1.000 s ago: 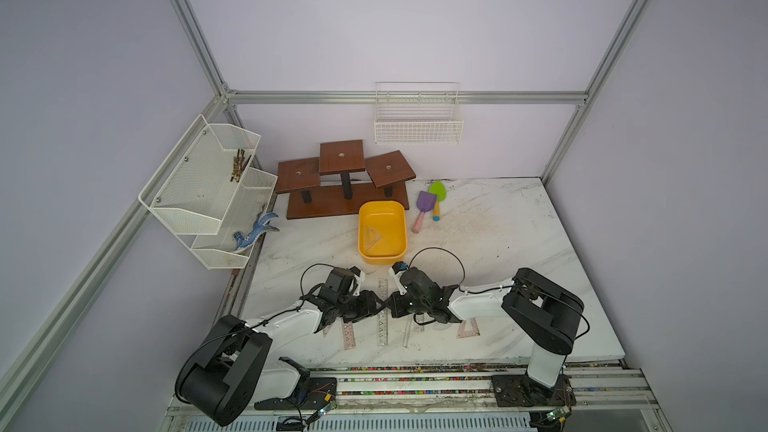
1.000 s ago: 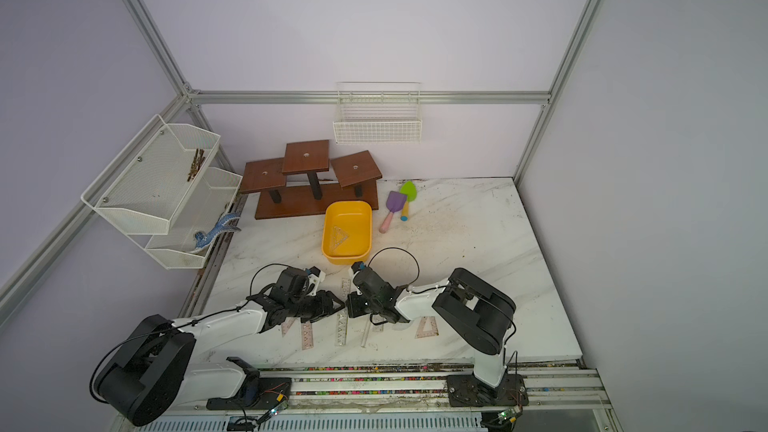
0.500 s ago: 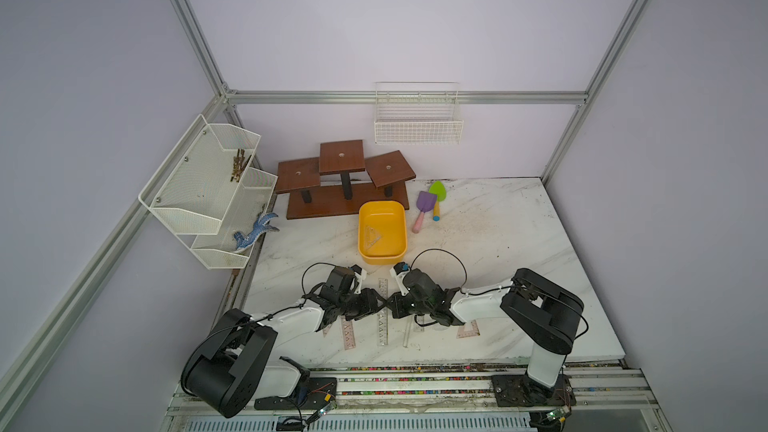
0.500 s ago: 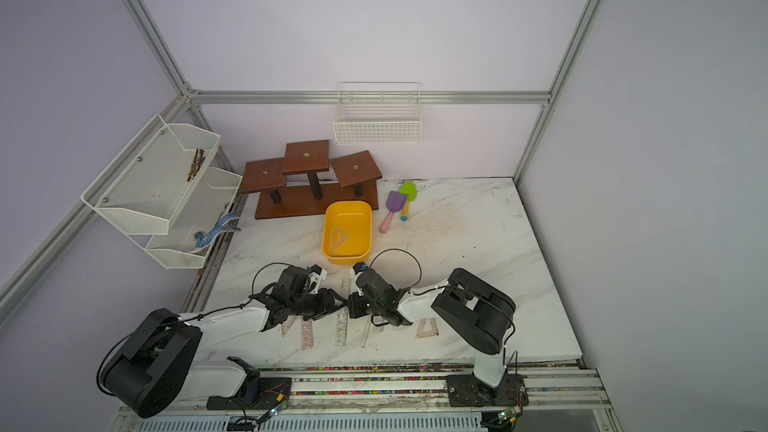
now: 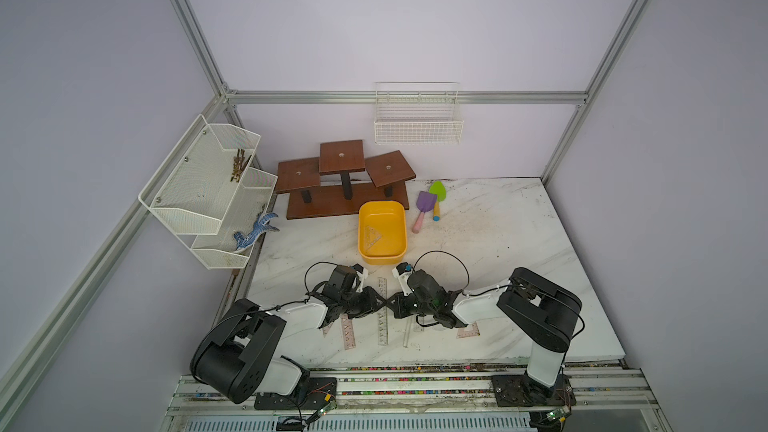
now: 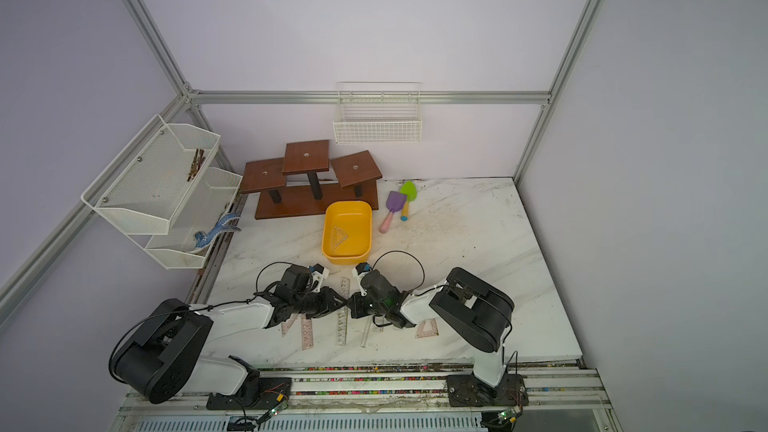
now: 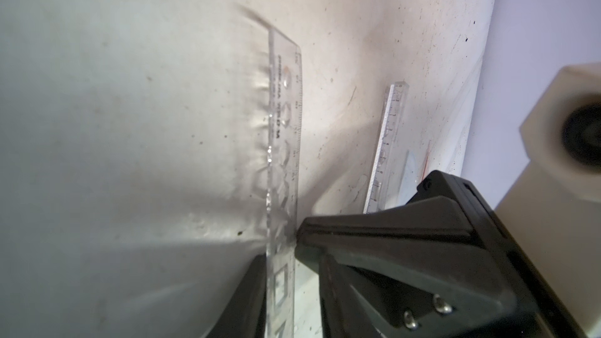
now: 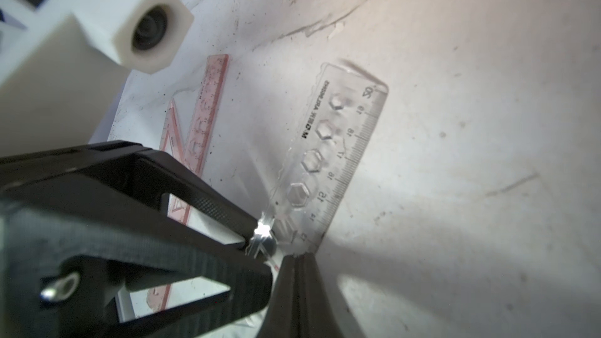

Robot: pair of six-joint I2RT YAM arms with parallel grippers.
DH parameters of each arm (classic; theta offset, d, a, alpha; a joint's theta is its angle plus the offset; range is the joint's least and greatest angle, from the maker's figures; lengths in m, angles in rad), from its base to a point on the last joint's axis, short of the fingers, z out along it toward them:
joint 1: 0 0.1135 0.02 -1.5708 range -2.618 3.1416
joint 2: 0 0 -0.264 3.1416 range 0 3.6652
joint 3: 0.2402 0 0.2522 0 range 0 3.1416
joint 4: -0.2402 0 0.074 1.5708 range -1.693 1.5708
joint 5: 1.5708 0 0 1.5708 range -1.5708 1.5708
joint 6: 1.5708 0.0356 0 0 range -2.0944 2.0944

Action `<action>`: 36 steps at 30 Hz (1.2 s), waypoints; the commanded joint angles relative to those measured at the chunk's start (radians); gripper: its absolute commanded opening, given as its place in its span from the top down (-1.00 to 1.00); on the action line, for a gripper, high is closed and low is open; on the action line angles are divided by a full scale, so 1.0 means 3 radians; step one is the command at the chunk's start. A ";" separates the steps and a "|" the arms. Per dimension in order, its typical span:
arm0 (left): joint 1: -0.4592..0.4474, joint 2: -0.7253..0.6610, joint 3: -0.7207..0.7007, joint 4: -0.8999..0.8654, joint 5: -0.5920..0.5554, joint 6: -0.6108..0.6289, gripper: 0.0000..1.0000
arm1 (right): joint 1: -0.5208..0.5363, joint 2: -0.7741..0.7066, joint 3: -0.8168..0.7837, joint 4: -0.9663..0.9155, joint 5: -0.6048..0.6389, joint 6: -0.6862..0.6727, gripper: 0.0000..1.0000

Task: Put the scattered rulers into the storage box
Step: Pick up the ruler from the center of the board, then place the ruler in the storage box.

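Two robot arms flanked a clear ruler (image 5: 382, 328) near the front edge of the table (image 5: 498, 243).
Its length pointed at the yellow box (image 5: 381, 260) just beyond. The left gripper (image 7: 279, 255) straddled it, grip uncertain. The right gripper (image 8: 295, 258), closed on it, held its edge.

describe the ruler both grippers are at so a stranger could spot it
On the marble table, find the yellow storage box, then look just past its end nearest the arms. The long clear ruler there points at the box, where the left gripper and right gripper meet; its neighbours are a pinkish ruler and a much narrower clear one.
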 commanded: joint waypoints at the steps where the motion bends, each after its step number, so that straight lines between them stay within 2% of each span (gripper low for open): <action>1: -0.0010 0.0161 -0.0071 -0.0366 -0.0213 0.0005 0.49 | -0.0030 0.0179 -0.0150 -0.0265 0.0016 0.0033 1.00; 8: -0.0015 0.0108 -0.0011 -0.0446 -0.0193 0.0032 1.00 | -0.0105 -0.0032 -0.0145 -0.0299 -0.0101 -0.0023 1.00; 11: -0.0011 -0.0161 0.0139 -0.0654 -0.0160 0.0102 1.00 | -0.0206 -0.0456 -0.0050 -0.0548 -0.0174 -0.0115 0.99; 14: 0.0028 -0.0390 0.0405 -0.0868 -0.0060 0.0197 1.00 | -0.0380 -0.0866 0.0052 -0.0804 -0.0302 -0.0190 0.89; 19: 0.0299 -0.0414 0.0911 -0.0867 0.0470 0.0230 1.00 | -0.0768 -0.1239 0.0118 -0.0740 -0.0894 0.0021 0.63; 21: 0.0455 -0.0262 0.1126 -0.0771 0.0698 0.0224 1.00 | -0.0923 -0.1233 0.0174 -0.0570 -0.1236 0.0180 0.52; 24: 0.0601 0.0197 0.1588 -0.0801 0.0897 0.0312 1.00 | -0.1124 -0.1200 0.0329 -0.0518 -0.1578 0.0207 0.49; 29: 0.0685 0.1080 0.2518 -0.1084 0.0836 0.0548 1.00 | -0.1318 -0.1183 0.0430 -0.0520 -0.1531 0.0075 0.47; 36: 0.0695 0.2032 0.3554 -0.1093 0.0765 0.0586 1.00 | -0.1491 -0.0911 0.0387 -0.0125 -0.1785 0.0236 0.47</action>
